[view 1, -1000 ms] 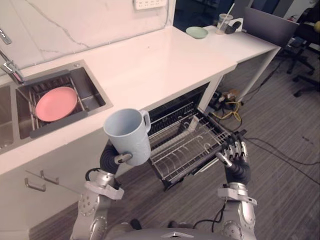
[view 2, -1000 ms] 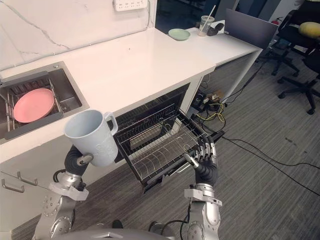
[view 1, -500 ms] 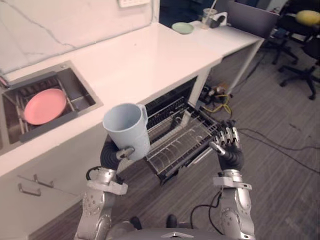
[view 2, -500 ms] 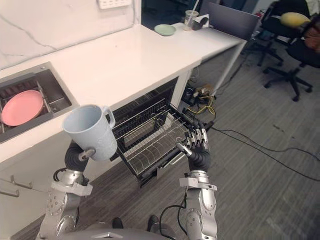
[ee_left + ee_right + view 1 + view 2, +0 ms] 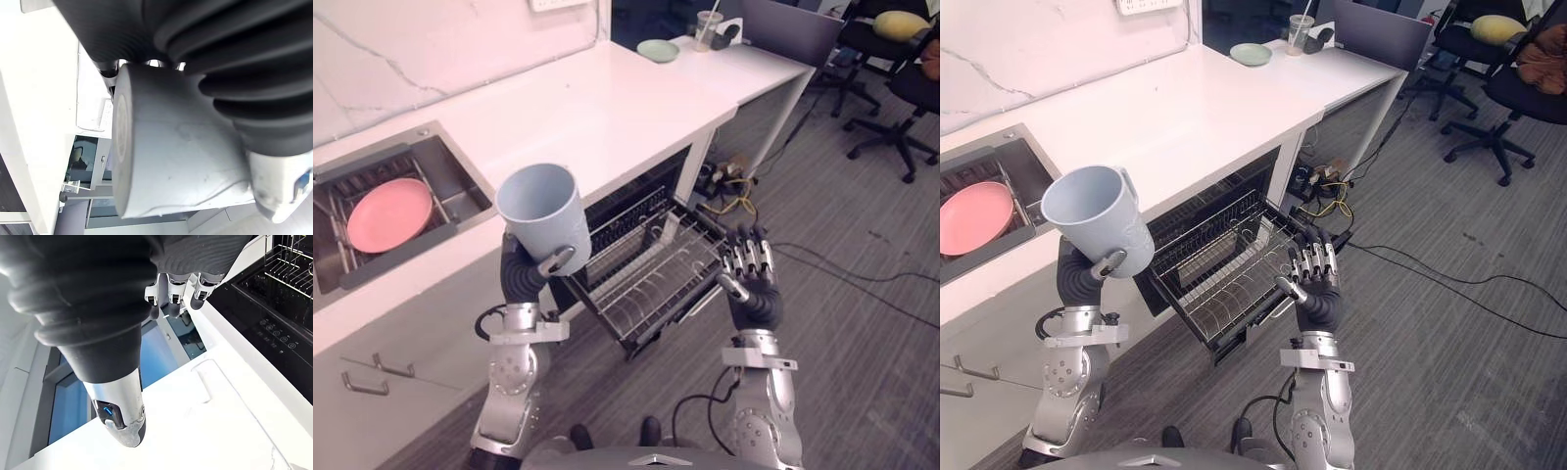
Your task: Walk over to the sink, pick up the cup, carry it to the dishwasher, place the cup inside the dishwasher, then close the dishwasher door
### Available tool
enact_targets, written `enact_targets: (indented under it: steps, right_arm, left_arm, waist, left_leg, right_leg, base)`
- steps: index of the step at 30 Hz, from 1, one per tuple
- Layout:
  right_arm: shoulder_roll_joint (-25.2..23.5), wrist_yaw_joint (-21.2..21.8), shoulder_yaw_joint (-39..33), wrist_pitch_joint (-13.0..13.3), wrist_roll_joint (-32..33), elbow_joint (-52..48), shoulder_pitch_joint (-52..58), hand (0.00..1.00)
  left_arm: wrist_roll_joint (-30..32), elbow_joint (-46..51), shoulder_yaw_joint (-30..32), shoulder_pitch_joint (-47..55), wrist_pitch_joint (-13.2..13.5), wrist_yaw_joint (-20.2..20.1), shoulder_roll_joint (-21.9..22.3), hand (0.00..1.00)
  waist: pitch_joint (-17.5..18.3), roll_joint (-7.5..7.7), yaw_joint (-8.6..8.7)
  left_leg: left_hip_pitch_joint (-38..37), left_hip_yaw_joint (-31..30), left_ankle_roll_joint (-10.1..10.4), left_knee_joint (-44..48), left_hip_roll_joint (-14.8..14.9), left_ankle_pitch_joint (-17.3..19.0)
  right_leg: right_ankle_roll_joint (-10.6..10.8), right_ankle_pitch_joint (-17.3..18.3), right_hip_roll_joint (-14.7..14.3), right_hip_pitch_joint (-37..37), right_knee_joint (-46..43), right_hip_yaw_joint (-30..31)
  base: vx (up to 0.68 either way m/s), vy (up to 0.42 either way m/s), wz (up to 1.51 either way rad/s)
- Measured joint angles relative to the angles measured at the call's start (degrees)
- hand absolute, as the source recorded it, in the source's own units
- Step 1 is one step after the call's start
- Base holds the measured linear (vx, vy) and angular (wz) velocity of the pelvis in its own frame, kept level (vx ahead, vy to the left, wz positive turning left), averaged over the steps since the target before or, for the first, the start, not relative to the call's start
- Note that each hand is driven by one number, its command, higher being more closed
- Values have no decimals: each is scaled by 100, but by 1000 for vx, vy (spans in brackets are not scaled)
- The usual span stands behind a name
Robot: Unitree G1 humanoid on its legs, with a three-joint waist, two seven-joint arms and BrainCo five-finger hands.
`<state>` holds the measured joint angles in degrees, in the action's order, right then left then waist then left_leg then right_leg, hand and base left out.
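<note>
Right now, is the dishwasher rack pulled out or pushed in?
Pulled out: the rack juts past the counter edge, over the floor.

We look from head height: two stereo eyes, side by side, angled steeply down over long white stone countertop (image 5: 607,108), pulled-out black wire dishwasher rack (image 5: 658,279), grey wood-grain floor (image 5: 862,323). Both eyes share all this, right eye slightly offset. Left wrist camera sits very close, looking along left hand (image 5: 522,277) at base of pale blue cylindrical cup (image 5: 166,166). Right wrist camera looks past right hand (image 5: 174,293) toward black dishwasher control strip (image 5: 275,332).
</note>
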<state>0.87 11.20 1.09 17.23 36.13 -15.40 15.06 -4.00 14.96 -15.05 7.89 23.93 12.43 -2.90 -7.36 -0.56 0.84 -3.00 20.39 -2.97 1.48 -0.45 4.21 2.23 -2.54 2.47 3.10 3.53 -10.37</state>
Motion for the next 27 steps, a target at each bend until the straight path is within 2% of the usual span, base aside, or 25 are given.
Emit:
enact_targets:
  steps: [5,9,13,20,23,27]
  right_arm:
    - [8,-12,220,-125,0,-156,-11,0]
    - [6,-26,323,-152,56,-268,-228,0]
    - [8,-26,372,-264,81,-269,-312,0]
    - [67,-18,821,-521,289,-270,-445,0]
    - [79,-13,1049,-595,291,-269,-495,0]
    - [79,-8,1257,-634,291,-270,-524,0]
  left_arm:
    - [444,-236,-268,-102,-37,161,2,100]
    - [889,-473,-350,-247,-158,332,-2,100]
    - [1208,-671,-558,-272,-321,508,-10,100]
    - [2016,-749,-821,-344,-564,1128,-42,100]
    - [2398,-919,-886,-420,-690,1287,-48,100]
    - [2570,-967,-1012,-423,-864,1359,-53,100]
  waist:
    - [14,27,-43]
    - [48,103,-51]
    - [91,166,-81]
    - [116,193,-93]
    - [153,218,-100]
    - [214,271,-103]
  left_leg:
    - [-1,-2,-34,-75,-60,-40]
    - [-1,-41,-53,-95,-84,-51]
    - [-7,-125,-96,-169,-123,-100]
    - [-12,-155,-132,-242,-169,-159]
    - [-13,-167,-141,-265,-189,-181]
    - [-11,-178,-149,-268,-199,-186]
  right_leg:
    - [55,-37,39,8,55,-8]
    - [65,-41,59,26,64,-58]
    - [79,-40,85,35,64,-133]
    - [108,-57,125,18,54,-159]
    - [118,-63,136,9,55,-169]
    - [121,-65,144,11,55,-183]
  base:
    - [0,0,0]
    - [-4,3,6]
    - [-26,1,10]
    - [-30,8,3]
    - [-8,3,1]
    - [-3,0,1]
